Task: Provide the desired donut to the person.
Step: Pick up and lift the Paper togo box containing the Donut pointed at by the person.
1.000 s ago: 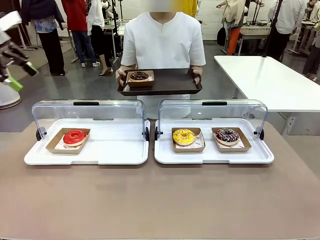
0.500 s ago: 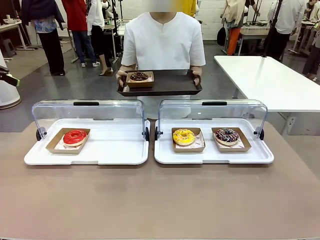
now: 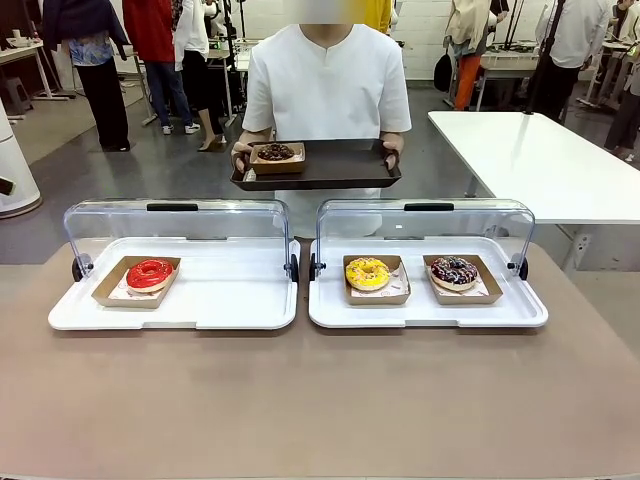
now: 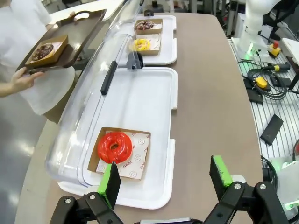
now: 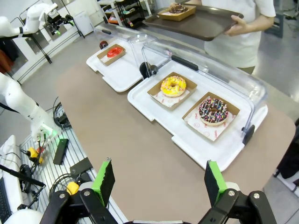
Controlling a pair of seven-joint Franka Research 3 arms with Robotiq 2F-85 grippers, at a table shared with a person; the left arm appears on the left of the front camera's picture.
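The table (image 3: 320, 400) is the biggest thing I see. The person (image 3: 325, 85) stands past its far edge, holding a dark serving tray (image 3: 340, 165) with its long side along that edge.

On my side of the serving tray are two lidded cases, both open. The left display case (image 3: 230, 290) sits under its left end and the right display case (image 3: 420, 312) under its right end.

A chocolate donut (image 3: 275, 152) already rests at the serving tray's left end, so I judge the handover done or nearly so. The red donut (image 3: 150, 272), yellow donut (image 3: 367, 272) and sprinkled donut (image 3: 454, 269) sit nearer me than the serving tray.

The left gripper (image 4: 166, 177) hangs off to the left of the left display case, fingers spread and empty, and is the nearer one to the loaded end. The right gripper (image 5: 159, 177) is also spread and empty.
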